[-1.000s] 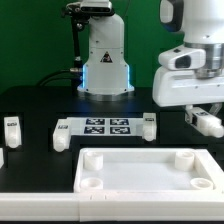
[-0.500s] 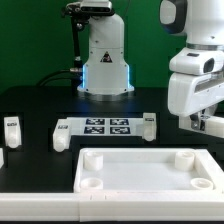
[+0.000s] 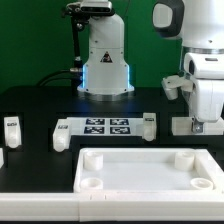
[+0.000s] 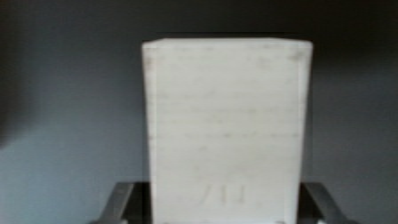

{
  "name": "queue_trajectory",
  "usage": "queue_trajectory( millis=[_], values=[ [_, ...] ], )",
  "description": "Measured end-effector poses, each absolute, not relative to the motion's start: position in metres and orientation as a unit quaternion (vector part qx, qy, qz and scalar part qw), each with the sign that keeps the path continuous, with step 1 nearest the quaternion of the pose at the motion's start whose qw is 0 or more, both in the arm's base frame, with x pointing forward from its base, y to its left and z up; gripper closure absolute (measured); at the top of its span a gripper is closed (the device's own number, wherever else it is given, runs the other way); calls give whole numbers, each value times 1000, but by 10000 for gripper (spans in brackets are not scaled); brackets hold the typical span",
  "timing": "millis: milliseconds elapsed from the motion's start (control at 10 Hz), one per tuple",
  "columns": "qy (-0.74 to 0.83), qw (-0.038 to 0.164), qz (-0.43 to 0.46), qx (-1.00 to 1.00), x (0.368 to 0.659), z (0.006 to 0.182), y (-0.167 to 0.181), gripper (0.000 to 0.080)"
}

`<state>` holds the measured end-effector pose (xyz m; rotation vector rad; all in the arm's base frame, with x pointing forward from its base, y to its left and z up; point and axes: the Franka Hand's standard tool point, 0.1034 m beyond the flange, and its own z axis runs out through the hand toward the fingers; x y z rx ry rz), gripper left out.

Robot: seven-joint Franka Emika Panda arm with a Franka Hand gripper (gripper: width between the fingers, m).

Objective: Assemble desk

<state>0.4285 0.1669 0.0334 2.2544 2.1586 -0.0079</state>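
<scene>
Tool (image 3: 198,126) clamped on leg (image 4: 222,110) at the exterior view's right, behind the panel (image 3: 150,172) corner. Leg looks stiff, light, smooth plastic, so probably slippery. Best held square on opposite flat faces near one end.

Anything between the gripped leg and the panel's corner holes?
Nothing visible. The gripper holds the leg just behind the panel's right end in the exterior view; the nearest corner hole is open. The marker board and other legs lie further to that view's left.
</scene>
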Motion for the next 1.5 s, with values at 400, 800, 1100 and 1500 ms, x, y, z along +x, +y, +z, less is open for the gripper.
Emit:
queue_trajectory(
  millis=[400, 800, 1100, 1500],
  values=[
    [848, 23, -12, 529, 431, 28, 157, 534],
    [933, 33, -18, 357, 429, 23, 154, 534],
    [971, 36, -32, 233, 420, 19, 160, 534],
    [975, 29, -38, 215, 411, 11, 161, 534]
  ],
)
